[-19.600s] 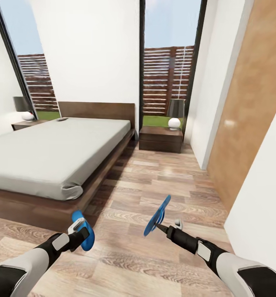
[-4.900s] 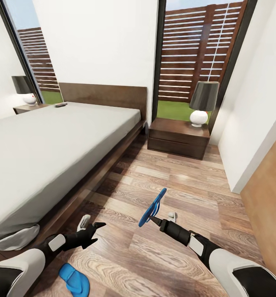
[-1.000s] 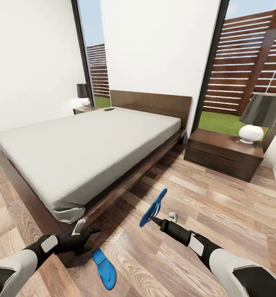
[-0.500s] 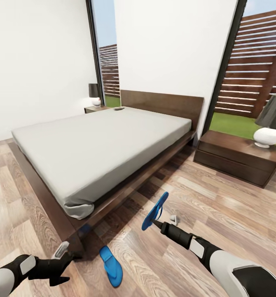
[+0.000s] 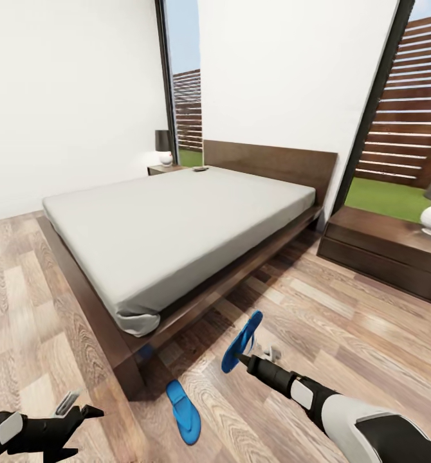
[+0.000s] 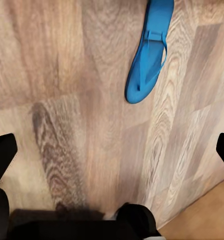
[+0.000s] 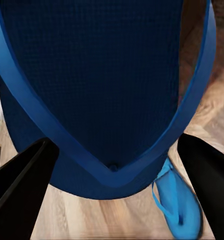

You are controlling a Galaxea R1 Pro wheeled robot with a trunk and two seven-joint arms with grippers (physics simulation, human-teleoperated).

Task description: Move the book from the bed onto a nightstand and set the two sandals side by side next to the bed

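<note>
Head view shows your left gripper (image 5: 80,408), fingers spread and empty, now drawn back from the sandal on the floor (image 5: 183,411) by the bed (image 5: 177,225) corner; your right gripper (image 5: 244,360) still clamps the second sandal (image 5: 241,333), awaiting placement alongside.

The floor (image 5: 370,334) is brown wood plank with a strong swirling grain. A bright blue sandal (image 5: 183,411) lies at lower centre of the head view; a second sandal (image 5: 241,333), the same blue, has a darker, finely gridded sole in the right wrist view. The bed (image 5: 177,218) has an off-white mattress in a dark brown frame. The nightstand (image 5: 386,254) at right is dark brown. The walls (image 5: 67,96) are plain white. Both grippers, left (image 5: 74,411) and right (image 5: 251,361), are black.
</note>
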